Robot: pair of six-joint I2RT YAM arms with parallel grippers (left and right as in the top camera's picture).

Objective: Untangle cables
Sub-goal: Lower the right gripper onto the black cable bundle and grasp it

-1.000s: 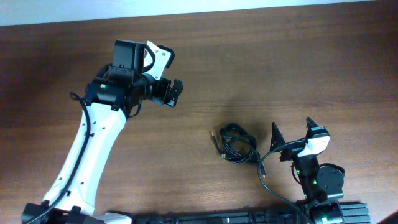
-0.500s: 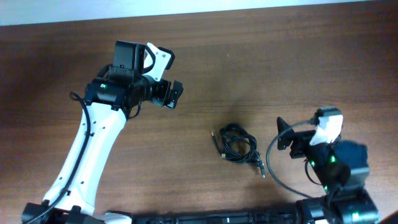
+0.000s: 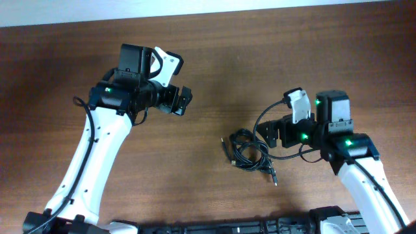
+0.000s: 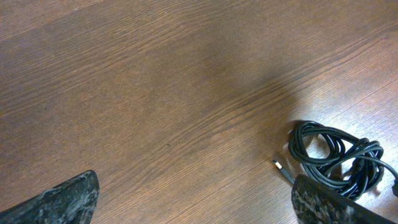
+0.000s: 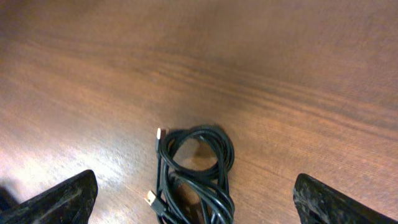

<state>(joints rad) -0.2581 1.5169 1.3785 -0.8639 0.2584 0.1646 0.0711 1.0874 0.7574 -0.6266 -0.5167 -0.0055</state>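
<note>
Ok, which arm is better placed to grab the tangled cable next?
Right. The right pincer sits open just beside the black cable bundle, facing it; the left pincer is much farther away across the table.

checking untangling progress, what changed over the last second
The right arm swung up from the near right corner and in toward the cable. Its jaws now stand open just right of the bundle, holding nothing. The left arm and the cable stayed where they were.

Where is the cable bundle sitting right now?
Overhead, the black cable bundle lies on the table right of centre, just left of the right gripper and far from the left gripper.
</note>
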